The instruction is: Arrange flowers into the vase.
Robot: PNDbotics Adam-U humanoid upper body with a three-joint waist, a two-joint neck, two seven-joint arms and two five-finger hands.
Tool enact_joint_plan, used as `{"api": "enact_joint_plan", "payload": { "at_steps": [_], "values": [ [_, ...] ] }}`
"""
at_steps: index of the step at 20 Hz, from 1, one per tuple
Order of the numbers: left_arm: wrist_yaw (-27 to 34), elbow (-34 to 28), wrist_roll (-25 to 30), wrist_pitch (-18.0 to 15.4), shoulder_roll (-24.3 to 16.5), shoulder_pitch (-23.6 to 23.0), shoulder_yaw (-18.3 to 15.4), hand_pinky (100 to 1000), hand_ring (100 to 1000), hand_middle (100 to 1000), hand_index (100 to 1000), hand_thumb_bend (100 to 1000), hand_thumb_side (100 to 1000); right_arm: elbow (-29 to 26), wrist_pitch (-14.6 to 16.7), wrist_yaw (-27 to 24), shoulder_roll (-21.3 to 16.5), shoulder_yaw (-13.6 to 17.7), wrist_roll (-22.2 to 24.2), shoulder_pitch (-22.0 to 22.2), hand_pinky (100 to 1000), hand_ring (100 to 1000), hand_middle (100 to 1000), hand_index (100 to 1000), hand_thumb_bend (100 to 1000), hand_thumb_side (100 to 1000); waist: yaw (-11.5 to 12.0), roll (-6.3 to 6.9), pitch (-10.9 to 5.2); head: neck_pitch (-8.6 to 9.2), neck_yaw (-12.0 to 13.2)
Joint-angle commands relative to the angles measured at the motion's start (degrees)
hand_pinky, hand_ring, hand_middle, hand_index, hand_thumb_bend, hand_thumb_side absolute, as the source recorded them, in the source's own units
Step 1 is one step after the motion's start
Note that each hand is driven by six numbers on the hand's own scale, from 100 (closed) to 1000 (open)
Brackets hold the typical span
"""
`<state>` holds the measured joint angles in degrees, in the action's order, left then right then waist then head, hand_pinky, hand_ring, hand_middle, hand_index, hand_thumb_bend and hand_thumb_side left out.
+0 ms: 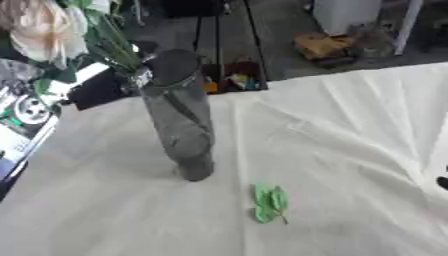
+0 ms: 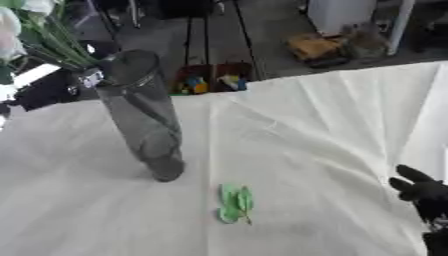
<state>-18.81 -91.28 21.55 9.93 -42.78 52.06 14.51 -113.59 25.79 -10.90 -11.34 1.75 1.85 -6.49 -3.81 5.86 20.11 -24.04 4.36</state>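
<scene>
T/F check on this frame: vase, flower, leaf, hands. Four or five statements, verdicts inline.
1. The vase stands upright on the white cloth. True.
2. The flower lies flat on the cloth. False: it is up at the far left, its stems leading down to the vase mouth.
3. A green leaf lies on the cloth near the vase, apart from it. True.
4. The right robot hand holds the leaf. False: it is at the right edge, fingers straight, holding nothing.

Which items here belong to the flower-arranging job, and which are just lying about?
Job:
- vase, tall, dark, see-through, upright on the cloth
- flowers, pale bloom with green stems at the vase mouth
- right hand, at the right edge

Lying about:
- loose green leaves on the white cloth
- floor clutter beyond the table
</scene>
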Motion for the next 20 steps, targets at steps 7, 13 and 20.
{"api": "enact_joint_plan", "payload": {
  "at_steps": [7,13,20],
  "values": [
    [0.5,-0.7,0.7,-0.7,-2.8,-0.4,-1.4,832,964,941,1000,100,1000,-1.0,-0.2,0.3,-0.1,0.4,-0.1,-0.1,818,848,535,690,100,1000,0.1,-0.38,-0.91,0.83,-0.3],
    [0.7,-0.8,0.3,-1.1,-3.0,-0.9,-1.7,830,963,940,1000,100,1000,-1.0,-0.4,0.5,0.0,0.4,0.0,-0.2,819,849,534,691,100,1000,0.2,-0.34,-0.77,0.94,-0.4],
    [1.1,-0.9,-1.3,-1.3,-2.7,-0.9,-2.0,821,956,936,1000,100,1000,-1.0,-0.6,0.7,0.1,0.3,0.1,-0.3,821,851,534,691,100,1000,0.1,-0.27,-0.61,1.16,-0.4]
  ]
}}
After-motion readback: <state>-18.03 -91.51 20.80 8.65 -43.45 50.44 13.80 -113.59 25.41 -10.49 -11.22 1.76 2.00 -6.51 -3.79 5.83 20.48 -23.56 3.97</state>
